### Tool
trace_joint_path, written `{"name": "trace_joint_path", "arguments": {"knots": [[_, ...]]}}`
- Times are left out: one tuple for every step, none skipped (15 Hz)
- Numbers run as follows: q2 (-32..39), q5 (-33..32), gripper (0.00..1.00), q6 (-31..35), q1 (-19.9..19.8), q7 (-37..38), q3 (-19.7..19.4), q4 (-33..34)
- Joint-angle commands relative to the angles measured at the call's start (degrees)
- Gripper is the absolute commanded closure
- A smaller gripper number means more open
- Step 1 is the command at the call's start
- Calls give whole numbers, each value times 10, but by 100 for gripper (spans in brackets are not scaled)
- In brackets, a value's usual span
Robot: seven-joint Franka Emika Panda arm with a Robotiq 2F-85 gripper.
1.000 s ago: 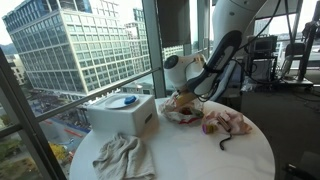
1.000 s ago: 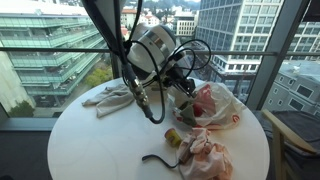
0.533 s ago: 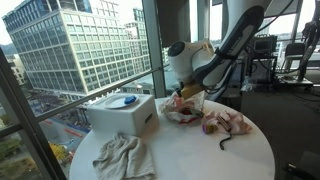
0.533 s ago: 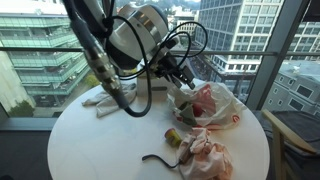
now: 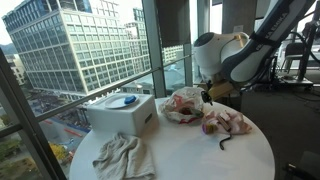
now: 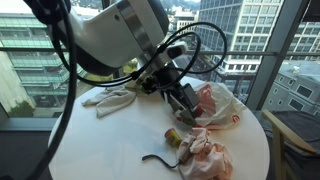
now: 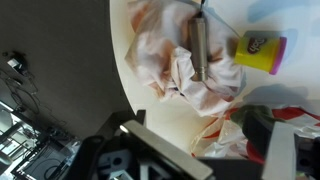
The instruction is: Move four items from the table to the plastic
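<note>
Tall windows and city towers frame the round white worktop. Near the glass, a crinkly translucent plastic bag with red print slumps with its mouth agape, I'd guess to take things dropped in. Just beside it lie a rumpled pink-white cloth with a slim grey rod across it, a stubby yellow can on its side and a limp black cord. Above bag and cloth hangs the claw, jaws spread and seemingly empty. Farther off sit a boxy white case and a soft grey rag.
</note>
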Motion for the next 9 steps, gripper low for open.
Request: {"name": "trace_joint_path", "arguments": {"knots": [[-2, -12, 0, 48, -34, 25, -21, -42], [16, -21, 0, 75, -43, 39, -29, -42], [27, -36, 0, 91, -50, 57, -37, -42], [45, -44, 0, 112, -55, 74, -44, -38], [62, -40, 0, 132, -60, 80, -49, -34], [80, -26, 0, 151, -64, 84, -53, -29], [98, -3, 0, 171, -71, 80, -51, -28], [115, 7, 0, 190, -76, 86, -50, -25], [130, 8, 0, 210, -80, 94, -51, -21]]}}
